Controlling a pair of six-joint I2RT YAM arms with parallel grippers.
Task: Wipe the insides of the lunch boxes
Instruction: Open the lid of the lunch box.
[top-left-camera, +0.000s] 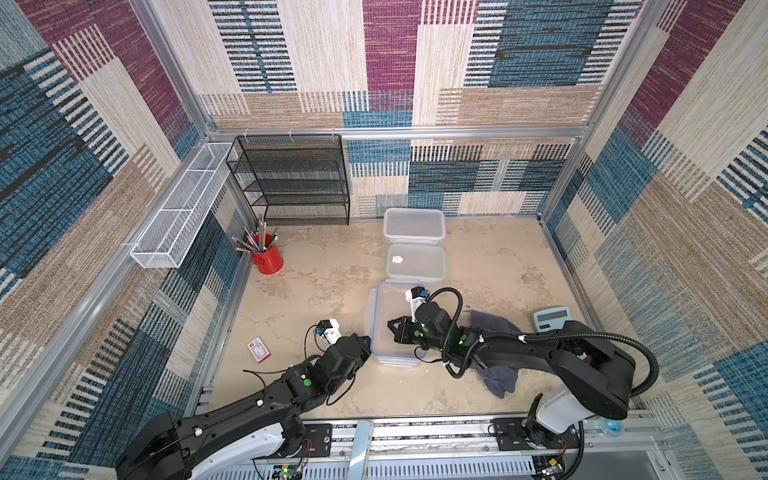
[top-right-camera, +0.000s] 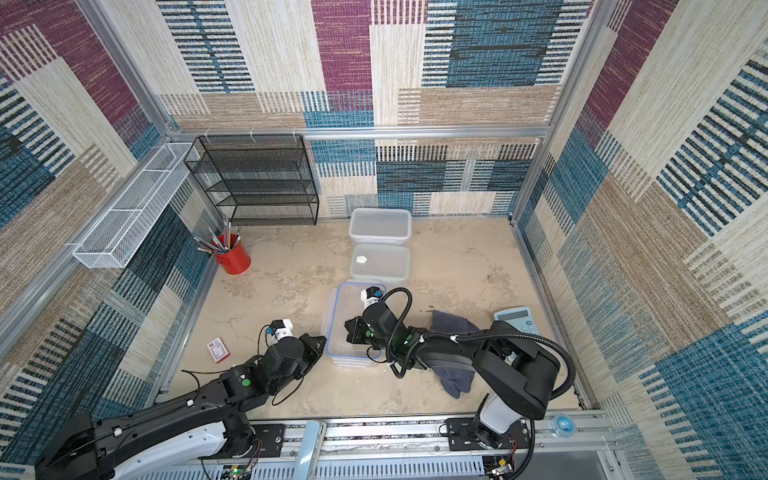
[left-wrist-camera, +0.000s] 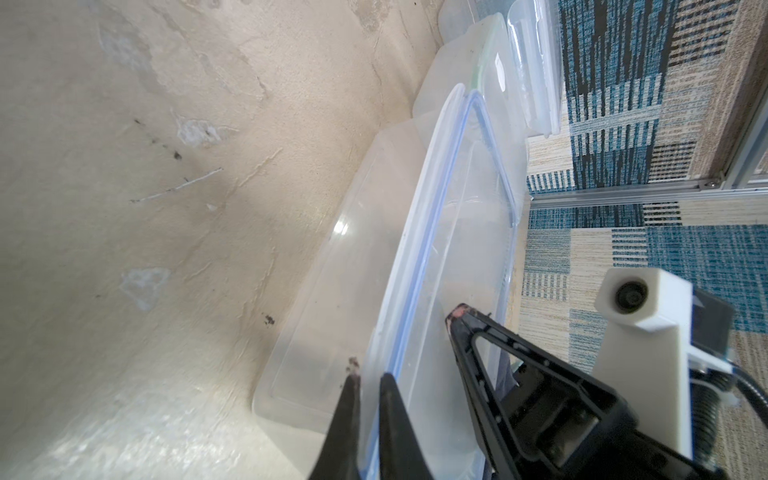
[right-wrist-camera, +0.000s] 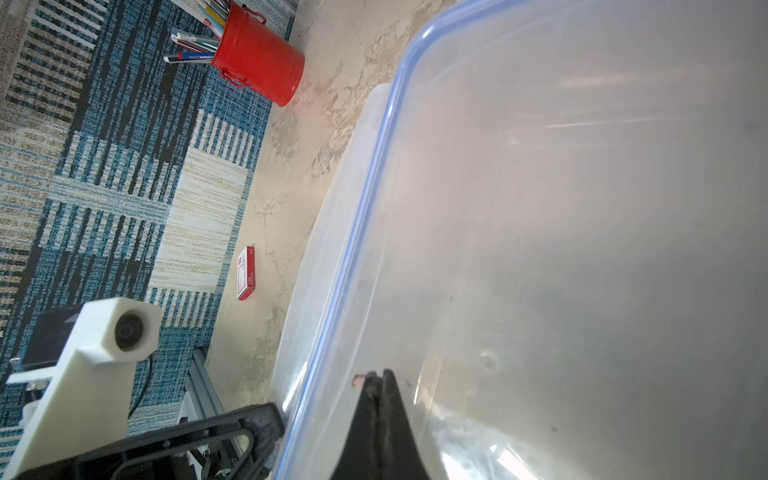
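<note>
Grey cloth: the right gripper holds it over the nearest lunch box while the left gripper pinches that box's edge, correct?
Not quite. The right gripper is shut on nothing: the right wrist view shows its fingers pressed together, bare. The grey cloth lies beside the nearest lunch box, under the right arm, in both top views. The left gripper does pinch that box's edge.

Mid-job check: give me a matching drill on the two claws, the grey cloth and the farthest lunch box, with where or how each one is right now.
1 left claw
2 right claw
3 grey cloth
4 farthest lunch box

A nearest the back wall
B shut on nothing
C on the table, beneath the right arm
D shut on the blue-rimmed lunch box, at its edge

Pairs: 1-D, 2-B, 3-C, 4-A
</note>
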